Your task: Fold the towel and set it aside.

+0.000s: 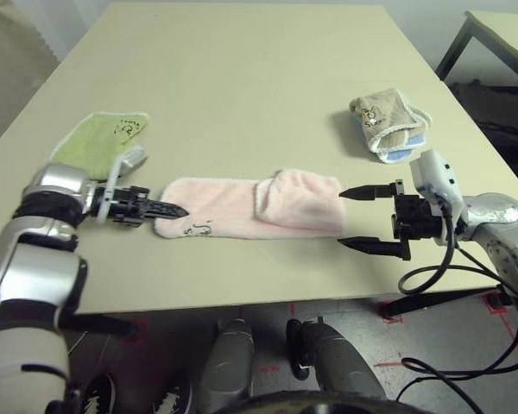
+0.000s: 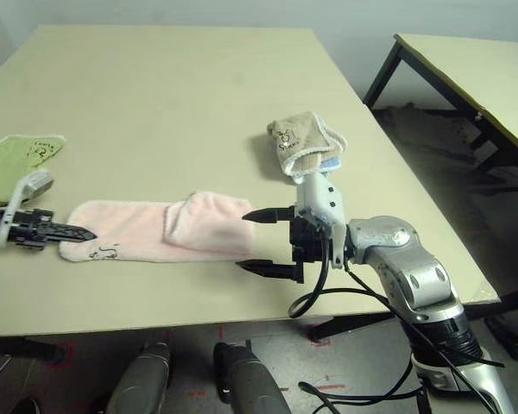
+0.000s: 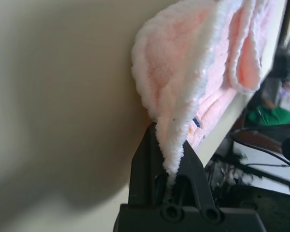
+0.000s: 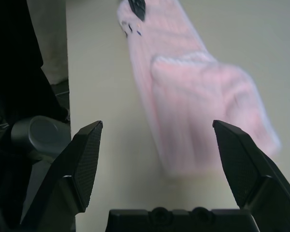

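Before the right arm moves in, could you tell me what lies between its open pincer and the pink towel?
Nothing: in the right wrist view, the pink towel's near end shows between the fingers of the open right pincer; the left eye view shows the fingertips at the towel's edge.

bare table [image 1: 242, 78] beyond towel [image 1: 242, 207], green cloth [image 1: 99, 138] (far left), folded towels [image 1: 387, 125] right

Head stereo pair looks forward and down over the table [image 1: 242, 86]; both eyes share the towel [image 1: 242, 207]. Left wrist camera sits very close at the towel's end; right wrist camera faces its other end from near, along the tabletop.
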`<state>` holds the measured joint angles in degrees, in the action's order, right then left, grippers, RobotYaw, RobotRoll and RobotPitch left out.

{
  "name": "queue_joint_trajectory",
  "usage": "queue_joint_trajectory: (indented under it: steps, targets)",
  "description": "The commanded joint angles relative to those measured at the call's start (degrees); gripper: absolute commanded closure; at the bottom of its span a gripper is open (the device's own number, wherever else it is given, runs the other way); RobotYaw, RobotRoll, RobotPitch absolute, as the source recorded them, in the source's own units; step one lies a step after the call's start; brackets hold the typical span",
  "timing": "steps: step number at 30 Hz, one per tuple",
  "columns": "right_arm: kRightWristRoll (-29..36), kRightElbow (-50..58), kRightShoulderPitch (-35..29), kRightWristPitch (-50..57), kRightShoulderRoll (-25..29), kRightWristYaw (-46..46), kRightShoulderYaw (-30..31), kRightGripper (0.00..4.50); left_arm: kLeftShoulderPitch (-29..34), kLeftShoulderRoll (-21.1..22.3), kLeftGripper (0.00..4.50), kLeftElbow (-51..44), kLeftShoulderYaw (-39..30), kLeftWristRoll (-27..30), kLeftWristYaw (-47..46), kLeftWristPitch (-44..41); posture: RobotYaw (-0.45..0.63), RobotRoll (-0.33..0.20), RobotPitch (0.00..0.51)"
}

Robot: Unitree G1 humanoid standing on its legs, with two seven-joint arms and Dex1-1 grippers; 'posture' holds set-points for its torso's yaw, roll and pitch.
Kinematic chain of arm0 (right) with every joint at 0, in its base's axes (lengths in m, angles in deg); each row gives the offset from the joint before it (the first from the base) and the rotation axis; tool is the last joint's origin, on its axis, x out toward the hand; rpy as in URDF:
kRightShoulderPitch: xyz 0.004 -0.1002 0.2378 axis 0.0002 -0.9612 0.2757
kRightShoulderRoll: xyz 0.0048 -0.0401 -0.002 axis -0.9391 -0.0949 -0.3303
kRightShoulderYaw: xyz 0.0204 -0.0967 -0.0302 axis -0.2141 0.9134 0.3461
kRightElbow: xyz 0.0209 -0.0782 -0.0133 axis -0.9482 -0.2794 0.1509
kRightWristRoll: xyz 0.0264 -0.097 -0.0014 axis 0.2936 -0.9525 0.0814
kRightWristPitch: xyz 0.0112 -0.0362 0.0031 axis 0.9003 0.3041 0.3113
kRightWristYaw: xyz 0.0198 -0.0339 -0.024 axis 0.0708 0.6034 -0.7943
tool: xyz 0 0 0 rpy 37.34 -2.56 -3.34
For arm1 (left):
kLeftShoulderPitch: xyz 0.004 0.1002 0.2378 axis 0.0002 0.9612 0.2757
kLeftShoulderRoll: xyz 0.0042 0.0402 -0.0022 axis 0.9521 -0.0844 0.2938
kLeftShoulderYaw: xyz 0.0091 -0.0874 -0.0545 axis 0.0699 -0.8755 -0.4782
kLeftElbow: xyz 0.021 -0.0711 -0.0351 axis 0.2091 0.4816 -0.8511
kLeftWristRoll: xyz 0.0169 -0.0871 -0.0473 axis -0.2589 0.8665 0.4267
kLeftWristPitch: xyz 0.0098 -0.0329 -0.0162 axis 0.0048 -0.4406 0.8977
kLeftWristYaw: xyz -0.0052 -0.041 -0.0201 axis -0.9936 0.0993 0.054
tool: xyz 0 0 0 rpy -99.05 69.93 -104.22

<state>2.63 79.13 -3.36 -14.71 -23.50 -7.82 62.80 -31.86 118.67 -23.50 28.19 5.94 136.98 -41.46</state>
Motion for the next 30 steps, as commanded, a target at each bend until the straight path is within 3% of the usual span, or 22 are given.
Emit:
queue_joint_trajectory:
  steps: [1, 3, 6, 12, 18, 30]
  targets:
    - [0.20, -0.63, -0.41, 0.02, 0.31, -0.65, 0.17, 0.00, 3.03, 6.05, 4.47, -2.73, 2.81, 3.67, -0.29, -0.08, 0.06, 0.000, 0.181]
    - [-0.06, -1.07, -0.45, -0.17, -0.13, -0.71, 0.72, 0.00, 5.00, 10.89, 4.47, -5.20, 4.28, 6.65, -0.29, -0.47, 0.07, 0.000, 0.182]
    - [-0.27, -1.28, -0.46, -0.33, -0.57, -0.87, 1.36, 0.00, 5.69, 14.73, 4.47, -6.74, 4.84, 9.99, -0.29, -0.03, 0.08, 0.000, 0.182]
    - [-0.29, -0.93, -0.45, -0.36, -2.05, -0.60, 2.55, 0.00, 0.22, 16.87, 4.47, -10.04, 0.88, 18.80, -0.29, -6.20, 0.10, 0.000, 0.178]
    - [-0.39, -0.47, -0.65, -0.26, -2.90, -0.10, 3.08, 0.00, -5.30, 11.94, 4.47, -21.56, -1.90, 26.21, -0.29, -16.67, 0.09, 0.000, 0.177]
    - [0.90, 4.55, -4.64, 1.52, -3.40, 3.99, 2.13, 0.00, -4.93, -7.43, 4.47, -26.98, -8.30, 25.62, -8.37, -20.69, 0.01, 0.000, 0.175]
